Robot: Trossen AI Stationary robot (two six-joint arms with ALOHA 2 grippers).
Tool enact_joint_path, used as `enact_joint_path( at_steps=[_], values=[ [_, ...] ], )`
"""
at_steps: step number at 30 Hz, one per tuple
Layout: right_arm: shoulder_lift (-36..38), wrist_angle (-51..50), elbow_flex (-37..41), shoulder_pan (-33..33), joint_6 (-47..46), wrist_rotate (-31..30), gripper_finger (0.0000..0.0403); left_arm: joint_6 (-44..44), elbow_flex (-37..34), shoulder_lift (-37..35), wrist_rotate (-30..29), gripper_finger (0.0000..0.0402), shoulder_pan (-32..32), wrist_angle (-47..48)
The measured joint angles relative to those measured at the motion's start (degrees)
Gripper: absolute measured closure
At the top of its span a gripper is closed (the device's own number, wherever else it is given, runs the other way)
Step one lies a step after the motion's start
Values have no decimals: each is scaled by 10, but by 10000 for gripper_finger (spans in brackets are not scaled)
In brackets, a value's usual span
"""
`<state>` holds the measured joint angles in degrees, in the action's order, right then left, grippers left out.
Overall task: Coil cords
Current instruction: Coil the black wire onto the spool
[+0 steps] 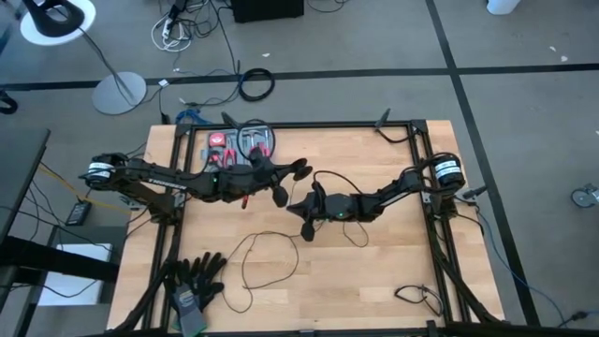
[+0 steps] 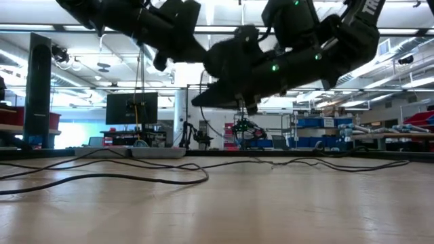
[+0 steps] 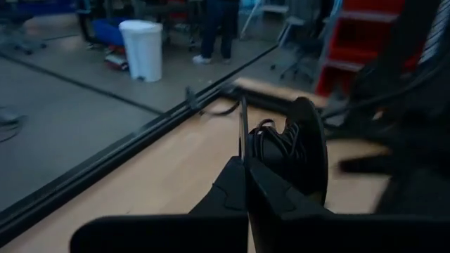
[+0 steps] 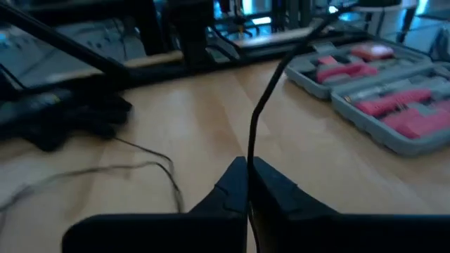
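Both jaws shut: left gripper (image 3: 245, 165) pinches the coiled bundle (image 3: 278, 144), right gripper (image 4: 247, 169) nips the thin, limp cord (image 4: 259, 112) just beside it

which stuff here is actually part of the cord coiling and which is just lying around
Part of the job:
- thin black cord
- spool with cord wound on, held by left gripper
- right gripper, shut on the cord

Lying about:
- tool case
- black gloves
- short cable
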<state>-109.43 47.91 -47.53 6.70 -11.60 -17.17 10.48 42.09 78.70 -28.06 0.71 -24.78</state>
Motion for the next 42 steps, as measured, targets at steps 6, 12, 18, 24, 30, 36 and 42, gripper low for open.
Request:
enact_joint_path(
  at_steps=[6, 12, 18, 24, 30, 36, 42],
  values=[
    [48, -67, 0, 3, -3, 5, 400, 1, 0, 0, -11, 401, 0, 58],
    [93, -110, 0, -8, -2, 24, 401, 10, 0, 0, 9, 401, 0, 106],
    [147, -171, 0, -27, 11, 20, 402, 25, 0, 0, 44, 401, 0, 156],
    [204, -343, 0, -44, -30, -50, 402, 35, 0, -4, 62, 401, 0, 145],
    [207, -407, 0, -49, -78, -63, 399, 35, 0, -21, 89, 401, 0, 88],
    [166, -317, 0, -48, -54, -8, 372, 34, 0, -19, 77, 401, 0, 42],
    [130, -245, 0, -44, -33, 20, 328, 19, 0, -19, 3, 401, 0, 50]
  ],
)
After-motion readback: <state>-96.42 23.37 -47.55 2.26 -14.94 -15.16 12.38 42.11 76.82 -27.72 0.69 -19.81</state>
